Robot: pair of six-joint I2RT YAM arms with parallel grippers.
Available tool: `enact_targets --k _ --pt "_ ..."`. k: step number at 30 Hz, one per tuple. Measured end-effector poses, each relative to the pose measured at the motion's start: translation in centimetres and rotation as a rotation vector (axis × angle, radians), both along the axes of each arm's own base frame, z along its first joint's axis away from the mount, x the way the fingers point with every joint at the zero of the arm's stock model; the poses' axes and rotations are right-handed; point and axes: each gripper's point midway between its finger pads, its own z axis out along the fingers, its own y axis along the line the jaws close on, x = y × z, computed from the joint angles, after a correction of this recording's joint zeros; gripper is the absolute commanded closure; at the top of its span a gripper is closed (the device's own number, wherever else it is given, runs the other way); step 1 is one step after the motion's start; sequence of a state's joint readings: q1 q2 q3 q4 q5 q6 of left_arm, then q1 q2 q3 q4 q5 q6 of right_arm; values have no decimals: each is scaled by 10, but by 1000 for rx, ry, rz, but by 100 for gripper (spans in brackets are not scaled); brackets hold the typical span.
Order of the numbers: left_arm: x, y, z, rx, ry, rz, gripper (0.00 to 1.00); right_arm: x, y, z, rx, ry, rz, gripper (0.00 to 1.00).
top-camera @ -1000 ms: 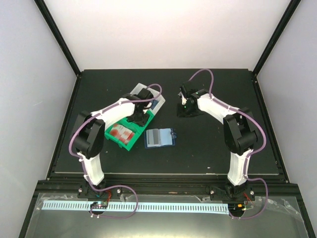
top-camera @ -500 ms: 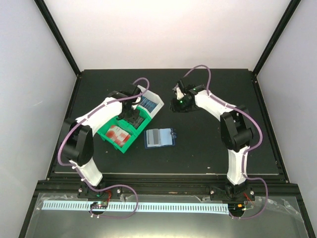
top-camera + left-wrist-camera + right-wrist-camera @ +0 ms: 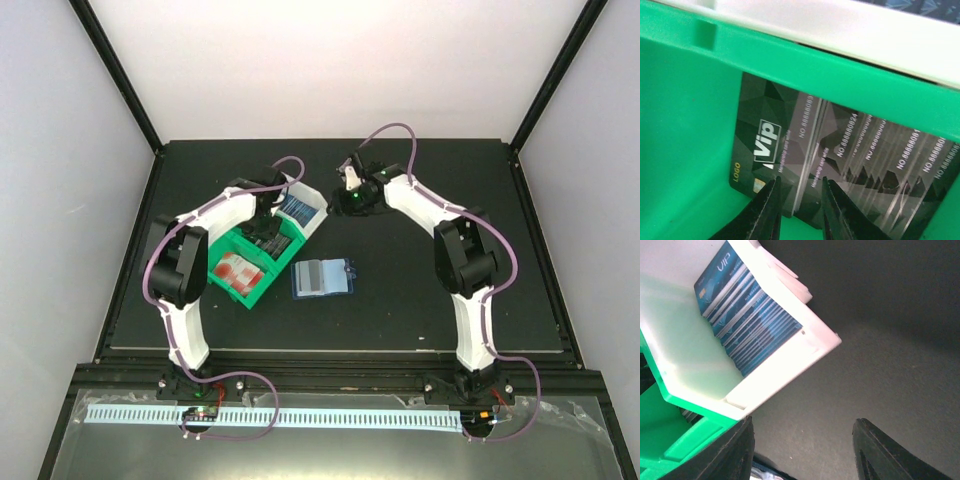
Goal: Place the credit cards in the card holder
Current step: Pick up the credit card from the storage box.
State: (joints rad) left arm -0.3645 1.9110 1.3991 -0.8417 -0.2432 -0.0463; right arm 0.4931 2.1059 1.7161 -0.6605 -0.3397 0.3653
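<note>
my left gripper (image 3: 799, 202) is down in the middle compartment of the green-and-white bin (image 3: 685, 125). its jaws are narrow, both above the dark cards (image 3: 785, 145), with none between them. my right gripper (image 3: 802, 455) stands wide with nothing in it over bare tabletop (image 3: 890, 365), just beside the white end compartment holding the blue cards (image 3: 747, 322). the card holder (image 3: 322, 278) lies open at the bin's 4 o'clock, near it but apart. red-and-white cards (image 3: 238, 268) sit in the near compartment.
</note>
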Motion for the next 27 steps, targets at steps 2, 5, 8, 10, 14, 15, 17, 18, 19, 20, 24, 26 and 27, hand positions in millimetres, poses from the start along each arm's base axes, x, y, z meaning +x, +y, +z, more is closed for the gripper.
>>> enact_targets --k 2,5,8,10,14,15,17,18,19,20,24,26,27 --pt "4 4 0 6 -7 10 76 2 5 -1 4 -1 8 44" --pt "8 11 -1 10 -13 26 73 2 15 -8 4 8 17 44" --pt "12 14 -5 5 -10 37 70 2 21 -14 3 19 21 36" --pt "15 15 -8 -6 -8 40 69 2 25 -16 7 28 14 32" --pt "17 18 -13 -20 7 49 66 2 27 -23 15 52 -4 29" --pt "17 19 -14 -24 10 52 65 2 28 -25 16 59 -7 29" --pt "17 20 -16 -37 15 55 63 3 30 -28 24 70 -9 29" --pt "18 20 -16 -42 17 54 62 4 32 -29 30 77 -11 29" --pt "19 20 -17 -51 20 55 61 5 34 -30 36 79 -11 29" --pt "20 20 -17 -59 18 54 60 7 36 -31 41 83 -11 29" --pt "22 17 -16 -88 18 47 56 13 43 -38 52 88 -5 29" --pt "22 15 -16 -103 21 45 54 14 45 -42 51 95 -2 29" --pt "22 16 -17 -107 23 47 54 14 46 -43 50 97 -1 29"
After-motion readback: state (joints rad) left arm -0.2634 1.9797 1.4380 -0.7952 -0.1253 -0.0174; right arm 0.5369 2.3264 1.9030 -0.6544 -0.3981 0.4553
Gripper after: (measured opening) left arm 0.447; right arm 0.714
